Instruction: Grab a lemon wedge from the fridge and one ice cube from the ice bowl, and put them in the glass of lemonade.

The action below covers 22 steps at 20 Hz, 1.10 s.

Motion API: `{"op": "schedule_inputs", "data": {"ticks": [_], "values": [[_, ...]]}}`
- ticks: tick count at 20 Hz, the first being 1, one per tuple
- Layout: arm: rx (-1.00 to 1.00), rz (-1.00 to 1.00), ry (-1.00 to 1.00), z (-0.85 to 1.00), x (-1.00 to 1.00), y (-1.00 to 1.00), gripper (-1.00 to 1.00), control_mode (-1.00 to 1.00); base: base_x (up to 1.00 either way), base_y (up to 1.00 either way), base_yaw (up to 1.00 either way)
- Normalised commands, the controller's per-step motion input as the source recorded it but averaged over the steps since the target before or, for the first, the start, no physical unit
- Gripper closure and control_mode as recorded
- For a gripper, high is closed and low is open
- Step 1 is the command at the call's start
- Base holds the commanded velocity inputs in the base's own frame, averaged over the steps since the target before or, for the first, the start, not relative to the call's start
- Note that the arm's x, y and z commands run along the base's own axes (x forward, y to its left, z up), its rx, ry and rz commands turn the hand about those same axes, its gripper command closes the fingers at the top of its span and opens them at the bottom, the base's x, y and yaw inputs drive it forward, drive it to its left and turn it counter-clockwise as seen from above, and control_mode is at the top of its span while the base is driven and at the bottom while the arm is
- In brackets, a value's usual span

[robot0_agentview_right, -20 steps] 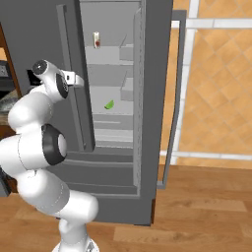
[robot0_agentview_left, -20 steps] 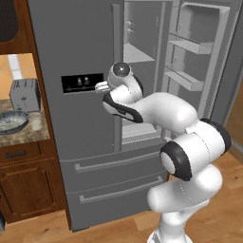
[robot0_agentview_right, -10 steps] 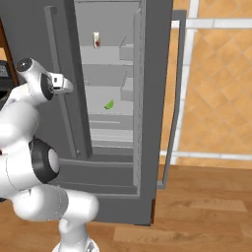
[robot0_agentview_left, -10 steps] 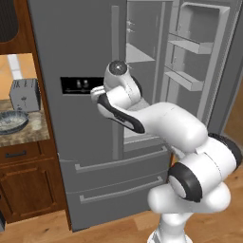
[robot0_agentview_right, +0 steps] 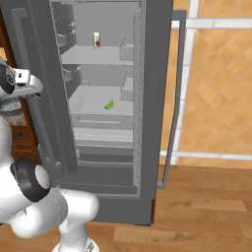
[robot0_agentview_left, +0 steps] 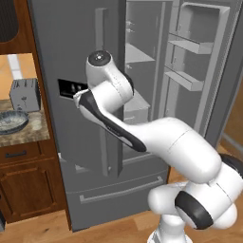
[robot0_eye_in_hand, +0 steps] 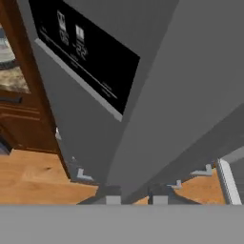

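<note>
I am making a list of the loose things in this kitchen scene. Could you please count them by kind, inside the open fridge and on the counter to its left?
Lemon wedge: 1
Slim yellow container with red band: 1
Toaster: 1
Ice bowl: 1
Total: 4

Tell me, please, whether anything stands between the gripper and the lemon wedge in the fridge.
Yes. The gripper is outside the fridge's left door, by its handle, while the lemon wedge lies on a shelf inside. That half-open door stands between them; the right door is wide open.
</note>
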Motion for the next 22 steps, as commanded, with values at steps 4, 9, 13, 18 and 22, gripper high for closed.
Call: {"op": "schedule_inputs", "data": {"ticks": [4,9,13,18,22], "values": [[0.22,0.01,-0.37,0.89,-0.98,-0.24,1.00,-1.00,0.00,0.00,0.00],[0.39,-0.13,-0.10,0.68,-0.16,-0.87,1.00,-1.00,0.00,0.00,0.00],[0.49,-0.07,0.06,0.13,0.36,-1.00,1.00,-1.00,0.00,0.00,0.00],[0.27,0.03,0.12,-0.30,0.69,-0.43,-1.00,-1.00,0.00,0.00,0.00],[0.04,0.24,0.11,-0.37,0.76,0.06,-1.00,-1.00,0.00,0.00,0.00]]}}
